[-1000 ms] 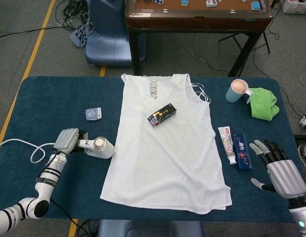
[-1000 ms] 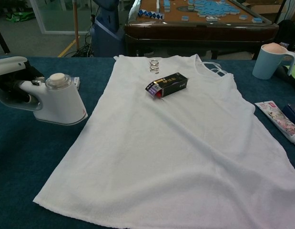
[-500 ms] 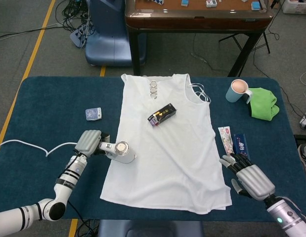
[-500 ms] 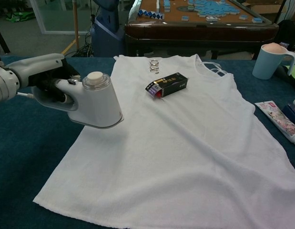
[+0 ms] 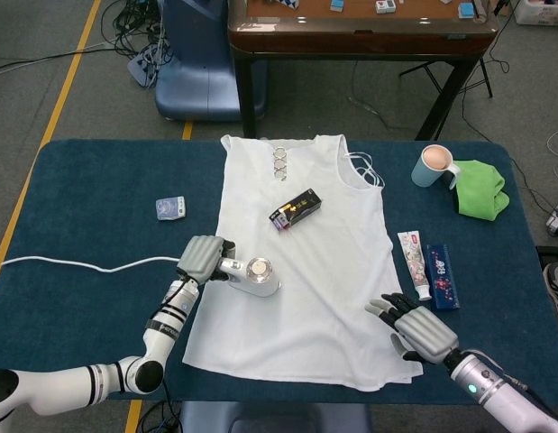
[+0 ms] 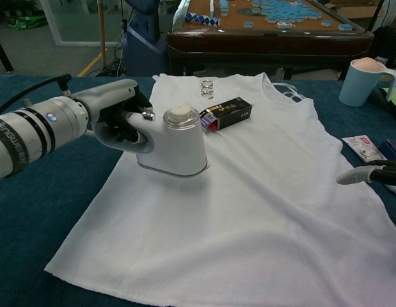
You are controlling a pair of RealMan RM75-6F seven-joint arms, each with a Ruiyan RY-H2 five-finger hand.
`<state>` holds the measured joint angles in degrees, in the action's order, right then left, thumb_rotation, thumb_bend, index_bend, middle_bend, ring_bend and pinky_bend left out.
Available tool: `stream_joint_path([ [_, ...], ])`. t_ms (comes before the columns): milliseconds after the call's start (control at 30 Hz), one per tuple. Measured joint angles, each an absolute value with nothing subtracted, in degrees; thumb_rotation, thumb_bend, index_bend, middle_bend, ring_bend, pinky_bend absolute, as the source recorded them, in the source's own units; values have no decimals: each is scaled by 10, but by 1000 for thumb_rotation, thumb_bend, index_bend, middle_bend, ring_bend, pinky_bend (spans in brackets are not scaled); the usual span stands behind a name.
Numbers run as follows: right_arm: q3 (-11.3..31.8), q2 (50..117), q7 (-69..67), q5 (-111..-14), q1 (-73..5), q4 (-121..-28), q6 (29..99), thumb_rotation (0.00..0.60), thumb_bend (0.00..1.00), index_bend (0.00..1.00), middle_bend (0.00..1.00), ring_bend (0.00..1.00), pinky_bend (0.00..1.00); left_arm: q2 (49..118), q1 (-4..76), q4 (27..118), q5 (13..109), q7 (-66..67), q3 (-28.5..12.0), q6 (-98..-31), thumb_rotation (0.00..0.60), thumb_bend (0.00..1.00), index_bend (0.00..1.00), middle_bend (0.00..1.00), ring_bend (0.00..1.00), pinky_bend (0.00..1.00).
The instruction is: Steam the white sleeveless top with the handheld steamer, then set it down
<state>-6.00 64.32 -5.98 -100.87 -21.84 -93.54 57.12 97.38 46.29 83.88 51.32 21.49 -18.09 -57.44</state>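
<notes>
The rigid handheld steamer (image 5: 258, 275) is being gripped by the left hand (image 5: 203, 260), fingers wrapped round its handle, over the limp, easily rucked white sleeveless top (image 5: 306, 262); the right hand (image 5: 421, 330), fingers spread, is hovering at five o'clock.

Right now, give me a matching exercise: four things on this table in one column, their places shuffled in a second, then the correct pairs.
Things:
1. handheld steamer
2. dark carton
3. mug
4. left robot hand

Places:
A. beside the green cloth
B. lying on the upper part of the white sleeveless top
C. over the top's left side
D. gripping the steamer's handle

Pairs: 1-C, 2-B, 3-A, 4-D
</notes>
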Motion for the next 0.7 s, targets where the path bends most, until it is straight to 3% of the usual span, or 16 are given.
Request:
stream_joint_path([
  [567, -73, 696, -104, -976, -252, -873, 531, 600, 664, 0, 105, 0, 0, 1057, 496, 721, 514, 216, -169, -564, 600, 306, 801, 759, 647, 611],
  [633, -75, 701, -107, -973, -254, -866, 528, 600, 615, 0, 105, 0, 0, 1065, 498, 709, 521, 213, -166, -563, 600, 307, 801, 759, 647, 611],
  [700, -76, 706, -110, -969, -256, -860, 526, 600, 494, 0, 105, 0, 0, 1070, 499, 700, 527, 211, -163, -563, 600, 307, 801, 759, 647, 611],
])
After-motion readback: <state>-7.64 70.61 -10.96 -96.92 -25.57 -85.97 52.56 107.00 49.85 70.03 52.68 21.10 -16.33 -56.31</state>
